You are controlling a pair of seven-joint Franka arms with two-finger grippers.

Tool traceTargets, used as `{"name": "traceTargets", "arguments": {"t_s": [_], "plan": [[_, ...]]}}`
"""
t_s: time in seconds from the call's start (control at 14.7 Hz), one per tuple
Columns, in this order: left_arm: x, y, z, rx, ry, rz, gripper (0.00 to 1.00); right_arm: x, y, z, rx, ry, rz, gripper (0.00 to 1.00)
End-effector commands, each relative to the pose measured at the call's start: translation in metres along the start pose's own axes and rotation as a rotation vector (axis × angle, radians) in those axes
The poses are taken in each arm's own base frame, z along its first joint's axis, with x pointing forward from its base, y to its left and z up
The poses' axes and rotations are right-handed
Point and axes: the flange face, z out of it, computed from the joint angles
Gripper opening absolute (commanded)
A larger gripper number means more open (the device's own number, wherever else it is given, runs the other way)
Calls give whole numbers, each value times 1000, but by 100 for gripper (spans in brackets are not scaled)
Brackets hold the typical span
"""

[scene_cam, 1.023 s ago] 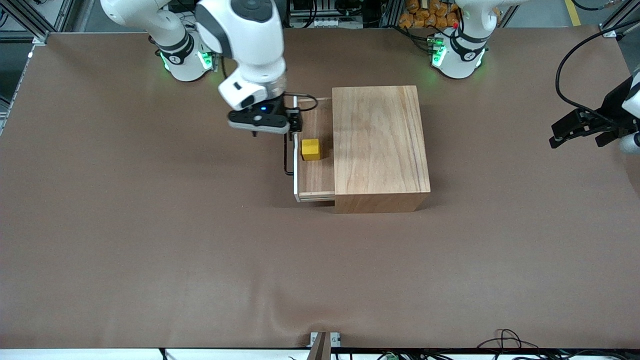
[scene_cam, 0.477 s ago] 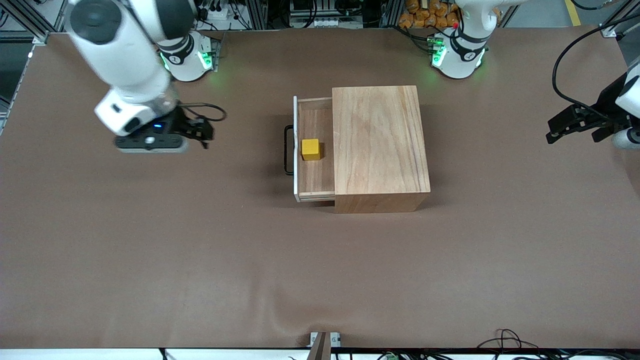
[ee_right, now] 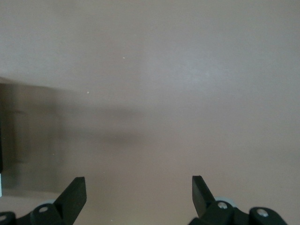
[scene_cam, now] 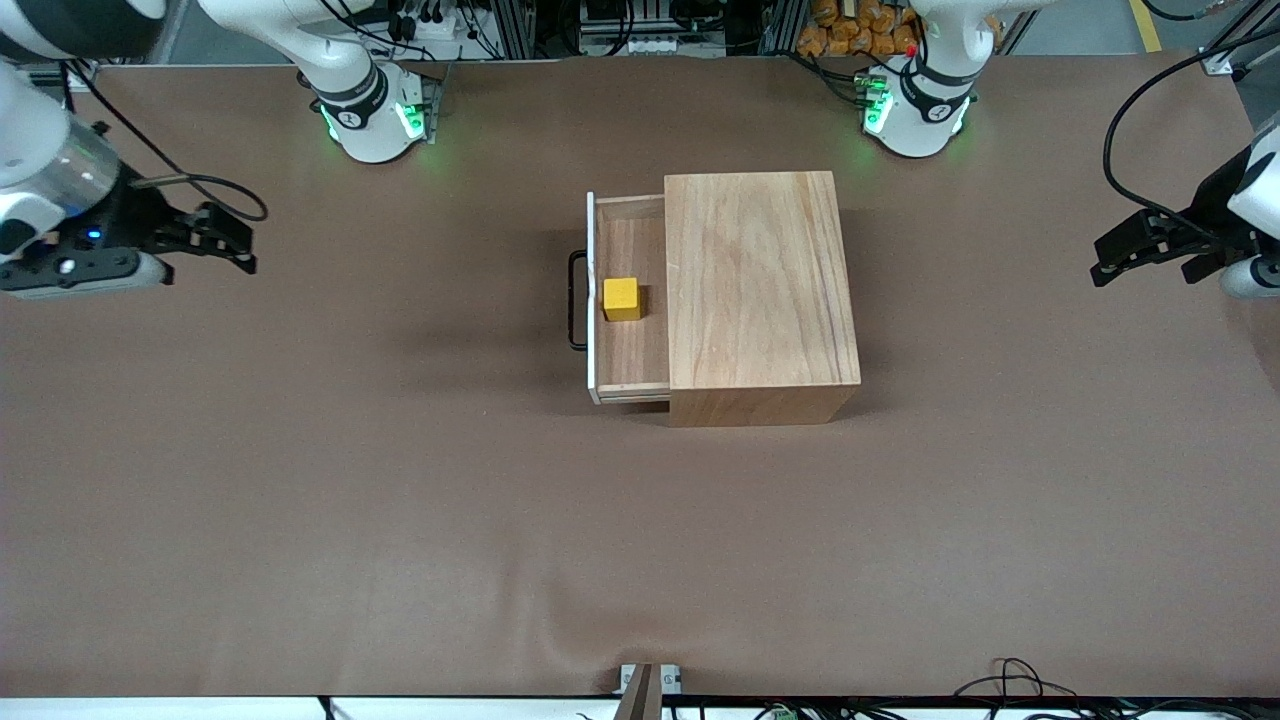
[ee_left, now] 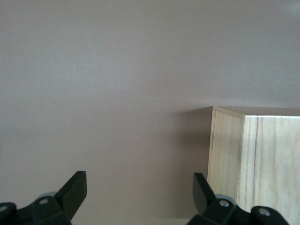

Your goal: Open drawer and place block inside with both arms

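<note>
My right gripper (scene_cam: pixel 235 240) and left gripper (scene_cam: pixel 1115 262) hover jaws wide, empty, over opposite ends of the brown surface (scene_cam: pixel 400 500), each partly cropped, while block (scene_cam: pixel 621 299) sits in the pulled-out drawer (scene_cam: pixel 628 350) mid-surface.

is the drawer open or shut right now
Open. The drawer is slid out of the wooden box toward the right arm's end, its floor exposed, with the yellow block sitting inside.

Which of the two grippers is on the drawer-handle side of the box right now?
The right gripper, open over bare table at the right arm's end, which the drawer handle faces. The left gripper hangs open at the box's closed end.
</note>
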Motion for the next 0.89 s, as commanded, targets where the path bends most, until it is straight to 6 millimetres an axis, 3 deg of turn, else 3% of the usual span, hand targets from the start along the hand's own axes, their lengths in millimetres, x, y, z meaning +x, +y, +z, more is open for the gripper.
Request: {"name": "traceTargets", "arguments": {"t_s": [0.0,0.2,0.34,0.68,0.75,0.82], "plan": [[-6,2,-6,25,11,9,100,-19,19,-34,21,-19,19,100],[-10,20,-6,23,8,39,100,-32,43,-67,15,-26,67,100],[-15,26,-8,25,-5,50,100,-35,62,-67,22,-27,109,100],[-15,24,-20,24,-3,45,100,-50,47,-77,8,-70,107,100],[-17,22,-20,26,-18,38,100,-50,47,-83,4,-58,107,100],[-22,21,-19,30,-45,33,100,-48,47,-104,-1,-14,106,100]]}}
